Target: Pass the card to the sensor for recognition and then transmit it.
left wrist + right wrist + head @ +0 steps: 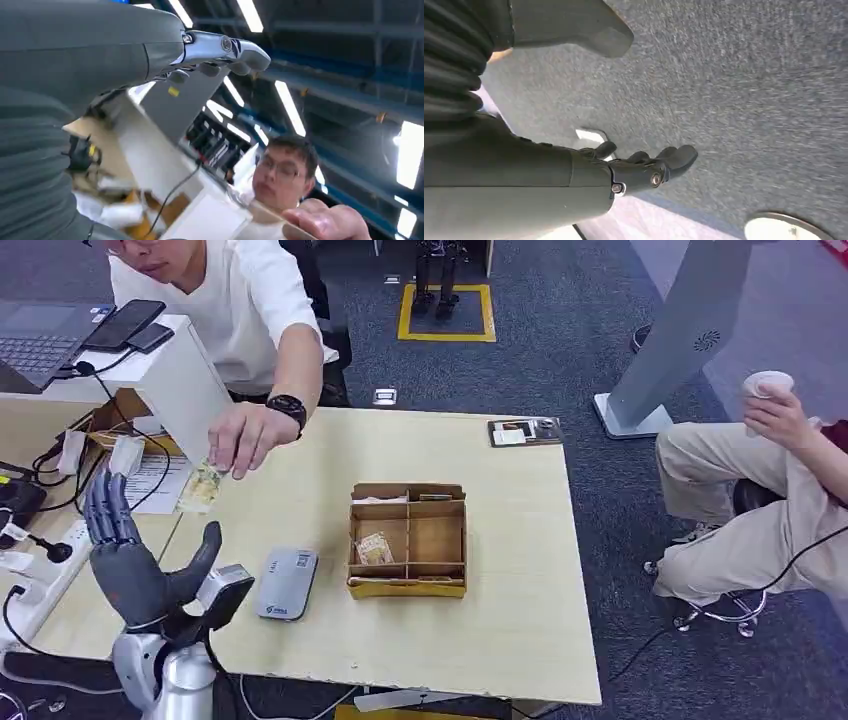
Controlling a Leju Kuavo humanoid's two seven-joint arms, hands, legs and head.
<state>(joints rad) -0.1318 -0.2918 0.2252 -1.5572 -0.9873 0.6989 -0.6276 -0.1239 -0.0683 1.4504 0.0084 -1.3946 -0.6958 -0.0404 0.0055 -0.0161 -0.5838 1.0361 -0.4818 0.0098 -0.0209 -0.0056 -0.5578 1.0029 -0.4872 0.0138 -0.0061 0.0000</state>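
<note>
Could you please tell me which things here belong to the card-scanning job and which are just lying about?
Job: card under the person's hand; grey sensor; wooden divided box; left robot hand, raised and empty.
Lying about: laptop; two phones.

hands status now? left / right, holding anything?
Left hand: open, raised, fingers spread, holding nothing.
Right hand: hanging over the carpet, fingers loosely curled, holding nothing; it is open.

A wooden compartment box (407, 540) sits mid-table (520, 620); a laptop (35, 335) and 2 phones (128, 326) lie far left.
</note>
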